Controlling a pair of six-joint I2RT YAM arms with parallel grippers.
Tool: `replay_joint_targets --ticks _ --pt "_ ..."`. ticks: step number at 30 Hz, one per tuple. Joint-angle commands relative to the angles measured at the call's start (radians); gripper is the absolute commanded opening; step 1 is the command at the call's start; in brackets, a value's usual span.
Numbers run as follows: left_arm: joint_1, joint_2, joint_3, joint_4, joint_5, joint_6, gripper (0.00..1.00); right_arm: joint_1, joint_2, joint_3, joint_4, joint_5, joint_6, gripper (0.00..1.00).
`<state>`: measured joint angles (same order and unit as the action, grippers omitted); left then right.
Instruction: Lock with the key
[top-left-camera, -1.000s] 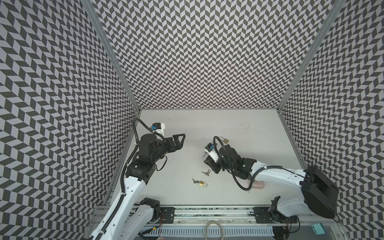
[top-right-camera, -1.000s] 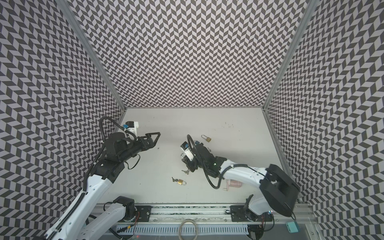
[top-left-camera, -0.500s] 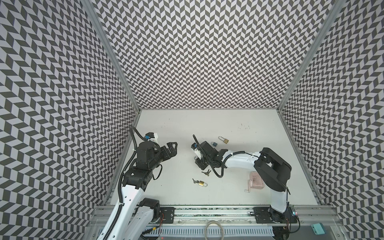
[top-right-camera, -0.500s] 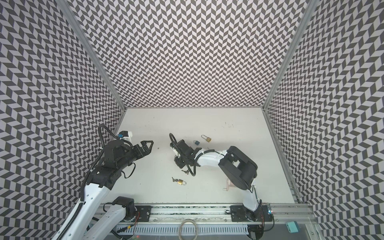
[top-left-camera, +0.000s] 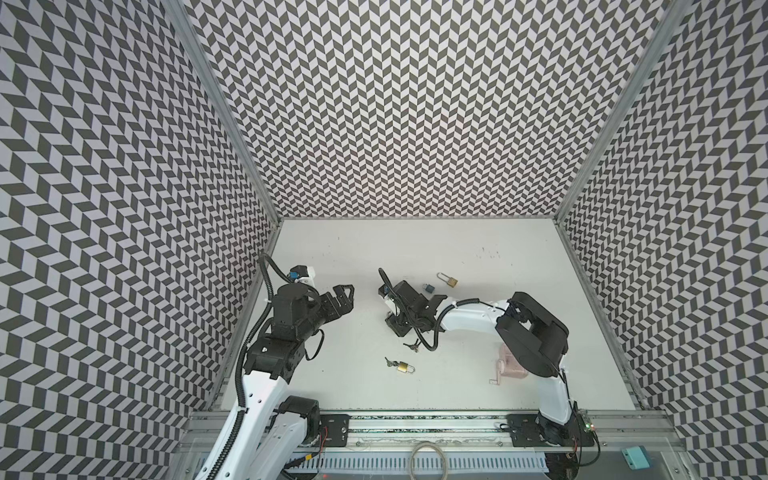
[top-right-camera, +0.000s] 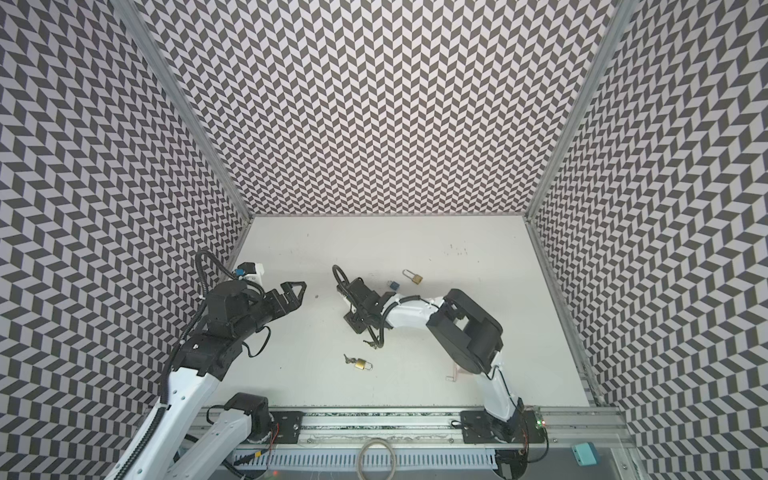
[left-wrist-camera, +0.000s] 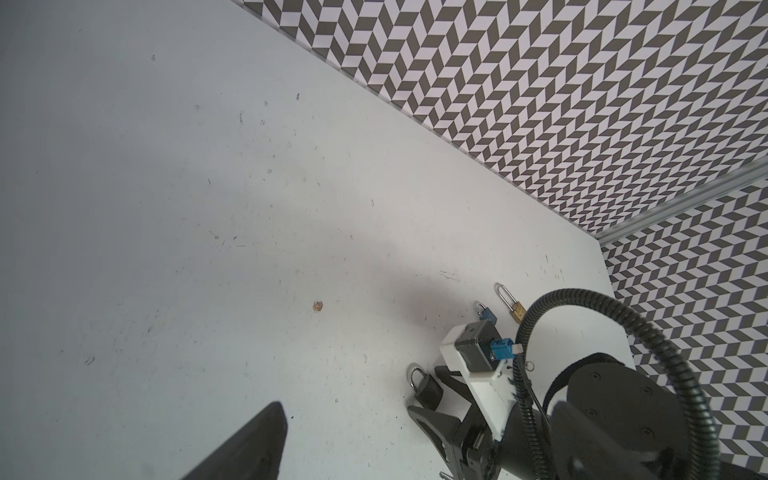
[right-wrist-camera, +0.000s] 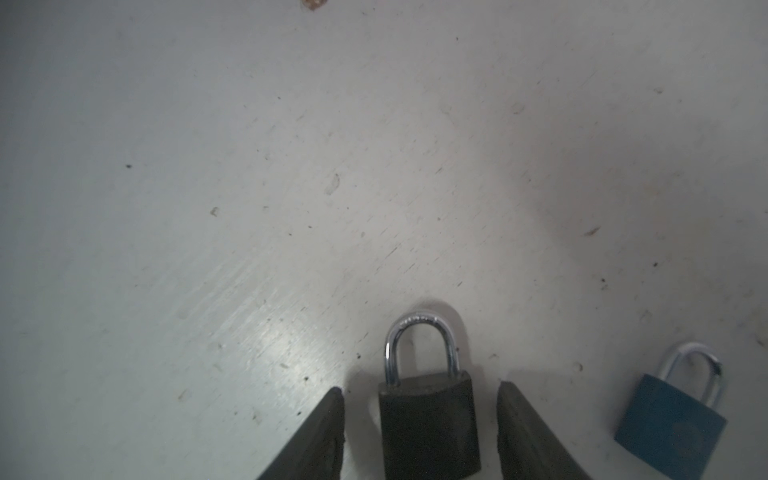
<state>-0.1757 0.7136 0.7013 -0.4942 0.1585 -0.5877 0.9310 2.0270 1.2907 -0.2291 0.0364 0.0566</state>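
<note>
A black padlock (right-wrist-camera: 428, 424) with its silver shackle closed lies flat on the white table (right-wrist-camera: 291, 166). My right gripper (right-wrist-camera: 422, 399) is open around the padlock's body, and a gap shows on each side between it and the fingers (right-wrist-camera: 320, 436). In both top views this gripper (top-left-camera: 394, 328) (top-right-camera: 355, 322) sits low at mid-table and covers the padlock. A small bunch of keys (top-left-camera: 411, 356) lies just in front of it. My left gripper (top-left-camera: 347, 297) hovers open and empty to the left. The left wrist view shows the black padlock (left-wrist-camera: 426, 388) at the right gripper's fingertips.
A blue padlock (right-wrist-camera: 671, 428) (top-left-camera: 429, 287) lies close beside the black one. A long-shackled brass padlock (top-left-camera: 449, 280) lies further back. A brass padlock (top-left-camera: 404, 367) with keys (top-left-camera: 389, 362) at its base lies nearer the front. A pink object (top-left-camera: 509, 365) sits under the right arm.
My right gripper has shifted left toward mid-table, the arm's elbow has folded up behind it, and its jaws have widened. My left gripper has drawn back and down slightly.
</note>
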Motion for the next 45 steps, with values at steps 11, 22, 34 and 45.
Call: replay_joint_targets --ticks 11,22,34,45 --pt "-0.269 -0.026 -0.121 0.145 -0.032 -0.125 0.99 0.101 -0.542 -0.503 0.187 -0.154 0.038 0.46" --pt "-0.279 0.034 -0.148 0.219 -0.055 -0.183 0.99 0.191 -0.397 -0.408 0.062 -0.135 -0.041 0.48" --pt "-0.07 -0.045 -0.16 0.156 0.073 -0.123 0.99 0.218 -0.245 -0.278 -0.065 -0.096 -0.081 0.54" --pt "-0.047 -0.064 -0.143 0.126 0.07 -0.11 0.99 0.249 -0.17 -0.202 -0.215 0.037 -0.02 0.5"
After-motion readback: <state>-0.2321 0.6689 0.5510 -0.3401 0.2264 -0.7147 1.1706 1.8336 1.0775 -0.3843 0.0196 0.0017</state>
